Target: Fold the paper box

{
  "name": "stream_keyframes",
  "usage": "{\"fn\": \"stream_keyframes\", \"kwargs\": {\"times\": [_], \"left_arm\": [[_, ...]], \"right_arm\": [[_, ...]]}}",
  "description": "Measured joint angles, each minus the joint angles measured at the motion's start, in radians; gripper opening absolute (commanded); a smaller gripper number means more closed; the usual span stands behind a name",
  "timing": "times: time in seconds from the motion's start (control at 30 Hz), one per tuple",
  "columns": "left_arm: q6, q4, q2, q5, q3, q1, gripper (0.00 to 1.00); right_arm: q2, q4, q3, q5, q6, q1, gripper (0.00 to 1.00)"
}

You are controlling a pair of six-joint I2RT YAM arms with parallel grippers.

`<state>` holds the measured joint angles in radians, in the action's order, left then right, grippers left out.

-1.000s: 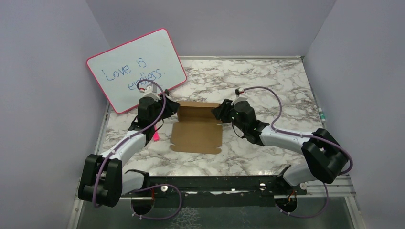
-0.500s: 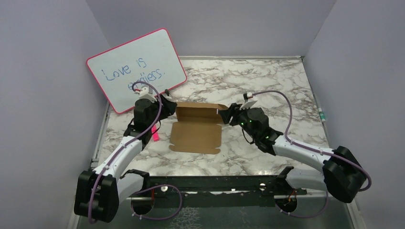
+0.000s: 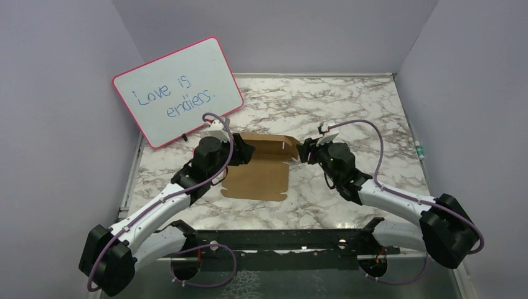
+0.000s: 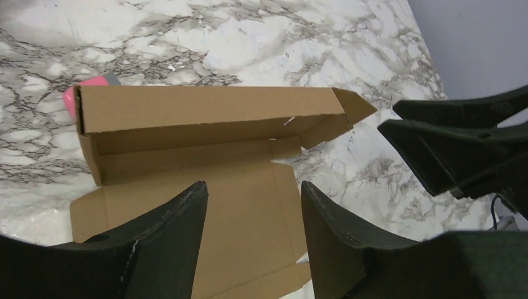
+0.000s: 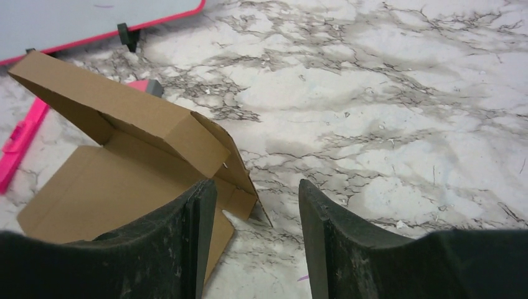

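Note:
The brown cardboard paper box (image 3: 258,168) lies on the marble table, its far panel folded up into a low wall with end flaps. It shows in the left wrist view (image 4: 205,156) and the right wrist view (image 5: 124,162). My left gripper (image 3: 244,152) is open and empty over the box's left side, its fingers (image 4: 168,237) above the flat panel. My right gripper (image 3: 303,151) is open and empty just right of the box's right end flap (image 5: 240,171).
A pink-framed whiteboard (image 3: 177,90) reading "Love is endless." leans at the back left. A pink marker (image 5: 18,146) lies on the table left of the box. Purple walls enclose the table on three sides.
My left gripper swung right from beside the box's left end to over its left part. My right gripper drew back to the right, off the box's right end.

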<state>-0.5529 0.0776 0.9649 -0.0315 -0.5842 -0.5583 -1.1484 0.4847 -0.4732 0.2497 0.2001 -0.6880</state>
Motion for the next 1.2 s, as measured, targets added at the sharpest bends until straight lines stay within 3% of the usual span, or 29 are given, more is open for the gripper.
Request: {"fn": "stream_keyframes", "kwargs": {"times": [0.23,0.43,0.67,0.77,1.2], "left_arm": [[0.057,-0.005,0.007,-0.09,0.0,-0.158,0.59],[0.107,0.08,0.085,-0.116,0.003,-0.229,0.6],[0.153,0.198,0.25,-0.119,0.005,-0.275,0.61],[0.18,0.246,0.299,-0.123,0.006,-0.296,0.62],[0.348,0.535,0.526,-0.214,0.051,-0.38,0.69]], "right_arm": [[-0.113,0.088,0.006,-0.093,-0.082,0.05,0.51],[-0.206,0.187,0.006,-0.162,-0.126,0.077,0.38],[-0.253,0.238,0.006,-0.243,-0.16,0.088,0.12],[-0.253,0.253,0.006,-0.279,-0.176,0.088,0.05],[-0.249,0.269,0.027,-0.434,-0.251,0.088,0.01]]}}
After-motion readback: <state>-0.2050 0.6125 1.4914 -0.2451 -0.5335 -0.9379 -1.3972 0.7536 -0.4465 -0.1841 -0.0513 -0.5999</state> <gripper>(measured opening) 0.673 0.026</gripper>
